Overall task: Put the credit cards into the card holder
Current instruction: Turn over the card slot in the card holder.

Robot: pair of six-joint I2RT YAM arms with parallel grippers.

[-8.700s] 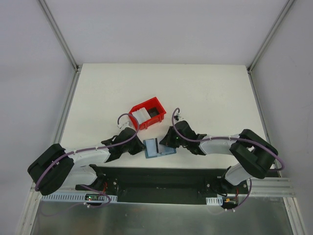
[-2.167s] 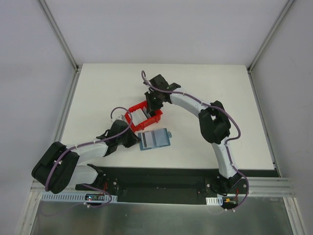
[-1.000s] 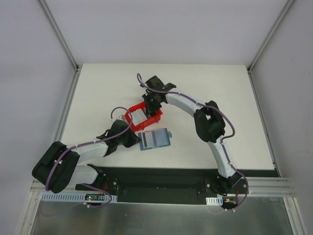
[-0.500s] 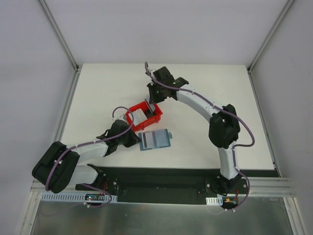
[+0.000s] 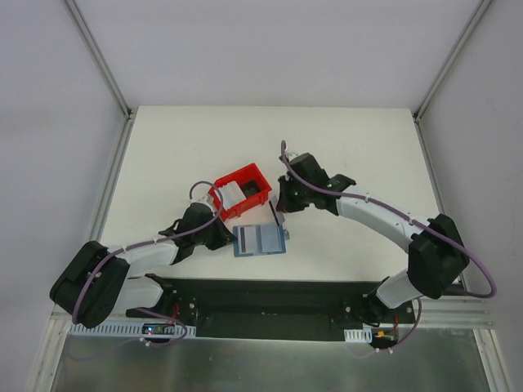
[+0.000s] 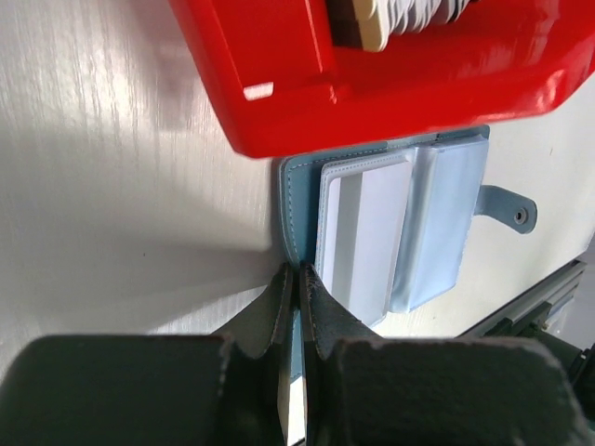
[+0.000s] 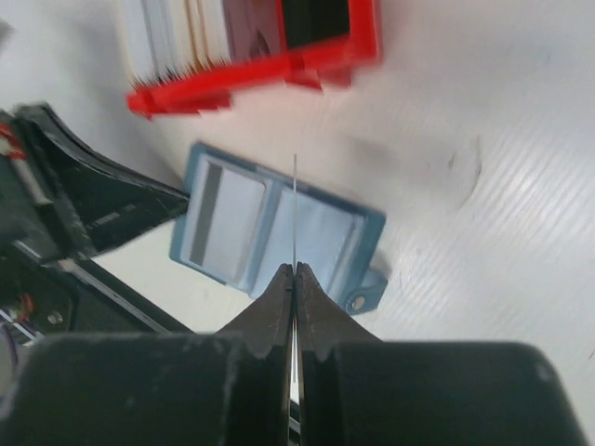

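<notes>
The teal-blue card holder (image 5: 260, 241) lies open on the table just in front of the red bin. One white card (image 6: 365, 232) with a grey stripe sits in its left pocket. My left gripper (image 5: 227, 237) is shut on the holder's left edge (image 6: 290, 237). My right gripper (image 5: 276, 211) is shut on a single credit card (image 7: 295, 209), seen edge-on and held upright a little above the holder's (image 7: 325, 232) far right corner. Several more credit cards (image 5: 233, 195) stand in a stack in the bin, also in the right wrist view (image 7: 177, 37).
The red plastic bin (image 5: 255, 178) stands behind the holder, its near wall close to the holder's far edge (image 6: 372, 93). The holder's clasp tab (image 7: 364, 293) sticks out on its right side. The black arm mount runs along the table's near edge (image 5: 270, 290).
My right gripper has come away from the red bin toward me with one card and now hangs over the open holder. My left gripper has stayed on the holder's edge.
</notes>
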